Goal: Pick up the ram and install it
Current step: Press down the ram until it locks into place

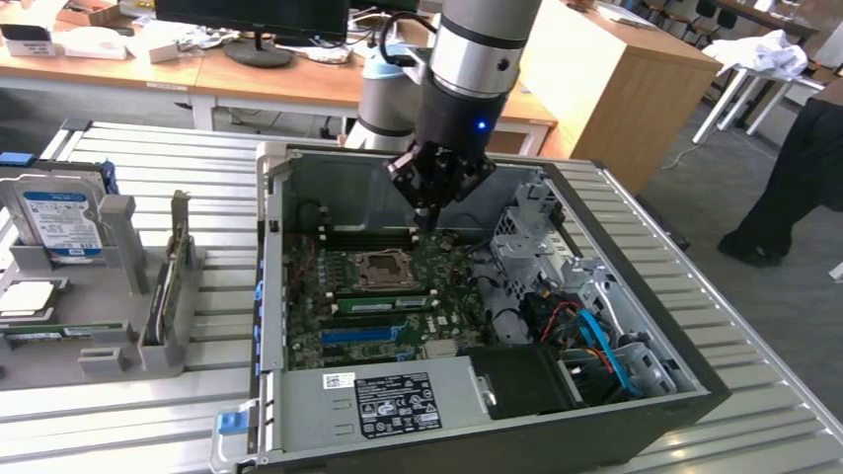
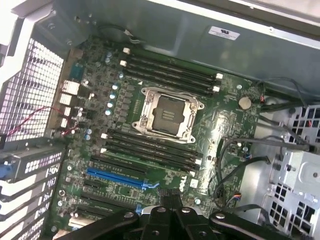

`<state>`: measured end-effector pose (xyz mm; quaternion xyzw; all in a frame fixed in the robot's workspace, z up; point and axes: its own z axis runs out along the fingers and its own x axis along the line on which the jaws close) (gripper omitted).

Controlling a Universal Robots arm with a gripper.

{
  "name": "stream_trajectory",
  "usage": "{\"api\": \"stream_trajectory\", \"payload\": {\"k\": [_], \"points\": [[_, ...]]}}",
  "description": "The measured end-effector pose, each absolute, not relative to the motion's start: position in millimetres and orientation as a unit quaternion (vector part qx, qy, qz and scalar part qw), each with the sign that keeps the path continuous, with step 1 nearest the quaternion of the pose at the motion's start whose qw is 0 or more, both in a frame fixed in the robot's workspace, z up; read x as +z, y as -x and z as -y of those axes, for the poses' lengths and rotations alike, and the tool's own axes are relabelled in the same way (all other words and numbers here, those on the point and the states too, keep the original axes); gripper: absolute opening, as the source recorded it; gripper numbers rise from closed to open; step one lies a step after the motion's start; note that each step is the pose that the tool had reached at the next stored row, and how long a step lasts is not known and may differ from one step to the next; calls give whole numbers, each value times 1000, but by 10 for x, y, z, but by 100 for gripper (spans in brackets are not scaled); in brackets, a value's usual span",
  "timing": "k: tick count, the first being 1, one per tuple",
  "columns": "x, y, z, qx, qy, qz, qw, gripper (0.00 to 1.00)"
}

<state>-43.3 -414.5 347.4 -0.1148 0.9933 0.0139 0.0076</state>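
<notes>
Claw state: we see the claw (image 1: 421,209) with its fingers pressed together and nothing pinched between them.
Claw position: it hangs inside the open computer case (image 1: 270,296), high above the motherboard (image 2: 215,125) and nearer the memory slots (image 2: 170,70) on the near side of the processor socket (image 2: 167,112).
Ram: we take the green stick (image 1: 53,335) lying flat in the grey holder (image 1: 113,360) on the desk (image 1: 158,138) to be the ram.
Ram versus claw: it sits outside the case at the exterior view's left, well apart from the claw, with the case wall between them.
Risk, board: in our judgement, a descent here would knock the shut fingers against slot clips or the socket.
Risk, case wall: a low sideways move could clip it.
Risk, pickup: pressed-together fingers would push the stick, not grasp it.
</notes>
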Motion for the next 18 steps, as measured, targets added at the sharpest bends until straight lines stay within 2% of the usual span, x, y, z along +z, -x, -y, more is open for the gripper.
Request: {"api": "stream_trajectory", "payload": {"k": [9, 18], "points": [[3470, 433, 4145, 13, 41, -999, 9, 11], [3469, 431, 4145, 14, 40, -999, 4, 11]]}}
